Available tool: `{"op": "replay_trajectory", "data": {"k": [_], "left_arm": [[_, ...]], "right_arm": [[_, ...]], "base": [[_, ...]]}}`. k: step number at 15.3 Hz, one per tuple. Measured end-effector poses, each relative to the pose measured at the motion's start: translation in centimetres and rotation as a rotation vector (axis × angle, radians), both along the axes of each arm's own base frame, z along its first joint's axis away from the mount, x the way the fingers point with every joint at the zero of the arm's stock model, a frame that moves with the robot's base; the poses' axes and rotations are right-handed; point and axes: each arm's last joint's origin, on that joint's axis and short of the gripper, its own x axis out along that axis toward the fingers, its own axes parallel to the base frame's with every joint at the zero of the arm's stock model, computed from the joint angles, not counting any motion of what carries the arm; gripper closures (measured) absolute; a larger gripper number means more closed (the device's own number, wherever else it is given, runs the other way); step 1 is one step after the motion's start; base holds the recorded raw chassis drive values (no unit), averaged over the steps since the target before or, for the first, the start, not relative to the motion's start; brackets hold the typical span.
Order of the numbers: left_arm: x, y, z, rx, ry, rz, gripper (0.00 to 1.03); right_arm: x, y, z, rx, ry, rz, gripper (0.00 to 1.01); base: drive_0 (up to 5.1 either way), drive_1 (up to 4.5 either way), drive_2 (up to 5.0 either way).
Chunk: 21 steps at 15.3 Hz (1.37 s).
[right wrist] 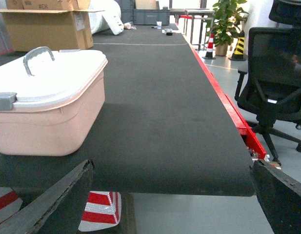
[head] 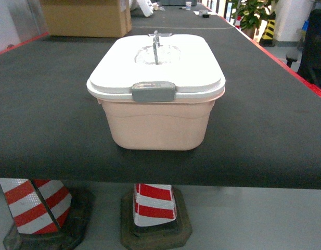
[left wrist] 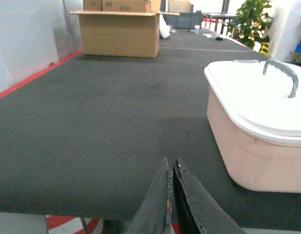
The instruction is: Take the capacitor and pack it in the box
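The pale pink box stands near the front edge of the black table, its white lid on and the grey latch facing me. The same box shows at the right of the left wrist view and at the left of the right wrist view. My left gripper is shut with nothing in it, low at the table's front edge left of the box. My right gripper is wide open and empty, right of the box. No capacitor is in view. Neither gripper shows in the head view.
A brown cardboard carton stands at the back left of the table. Red-and-white cones stand on the floor under the table's front edge. A black office chair and a potted plant are off the table's right side.
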Motion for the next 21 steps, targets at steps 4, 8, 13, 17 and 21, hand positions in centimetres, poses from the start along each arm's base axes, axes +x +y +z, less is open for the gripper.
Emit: {"op": "replay_trajectory", "data": {"k": [4,8,13,17,21], "left_arm": [[-0.7,0.0,-0.9,0.0,0.051,-0.001,1.01],[-1.9,0.0,-0.6,0.0,0.033,-0.002,1.01],[-4.0,0.0,-0.2,0.0,0.023,-0.004,1.01],[-5.2,0.0,0.1,0.001,0.012,-0.004,1.01],[-6.0,0.0,0.1,0.0,0.012,-0.004,1.01]], "right_arm": [[0.0,0.0,0.0,0.0,-0.001,0.0,0.03],[0.0,0.0,0.0,0.0,0.0,0.0,0.03],[0.0,0.0,0.0,0.0,0.0,0.0,0.03],[0.0,0.0,0.0,0.0,0.0,0.0,0.03],[0.0,0.0,0.0,0.0,0.0,0.0,0.03]], "base": [[0.0,0.0,0.0],[0.0,0.0,0.0],[0.0,0.0,0.0],[0.0,0.0,0.0],[0.0,0.0,0.0]]}}
